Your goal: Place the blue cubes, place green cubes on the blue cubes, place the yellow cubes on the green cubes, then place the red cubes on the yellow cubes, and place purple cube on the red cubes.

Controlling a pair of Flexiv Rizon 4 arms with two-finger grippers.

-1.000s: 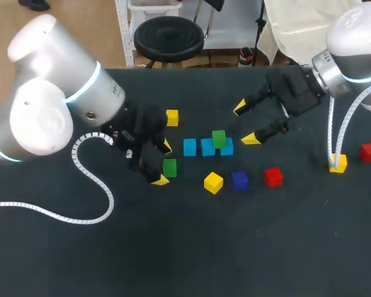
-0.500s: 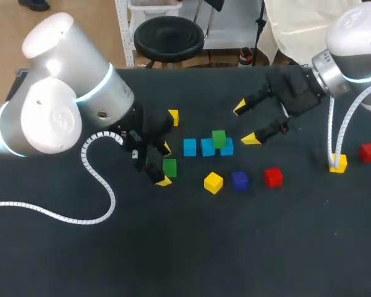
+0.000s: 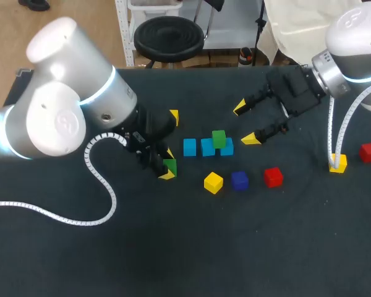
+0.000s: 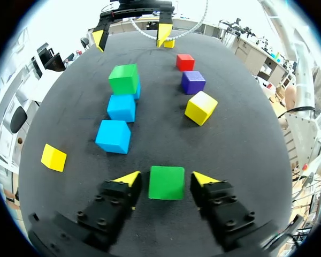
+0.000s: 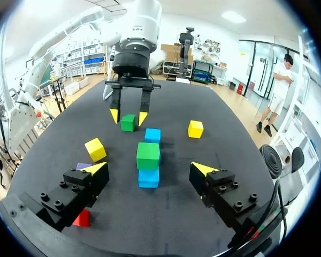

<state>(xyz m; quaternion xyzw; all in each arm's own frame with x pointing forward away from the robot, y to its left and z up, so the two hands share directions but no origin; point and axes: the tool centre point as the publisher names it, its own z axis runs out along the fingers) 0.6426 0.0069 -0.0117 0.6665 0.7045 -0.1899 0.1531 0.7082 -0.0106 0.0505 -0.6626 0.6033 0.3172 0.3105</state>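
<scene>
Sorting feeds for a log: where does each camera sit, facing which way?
Head: above, behind, looking down on the table; left arm, right arm at the sides.
Left wrist: along the left gripper, loose green cube between its fingers.
Right wrist: past the right gripper, toward the left gripper.
All share the stacked green cube.

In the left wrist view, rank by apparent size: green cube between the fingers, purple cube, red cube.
1. green cube, largest but nearest the camera
2. purple cube
3. red cube, smallest and farthest
Nearness likely explains it.
</scene>
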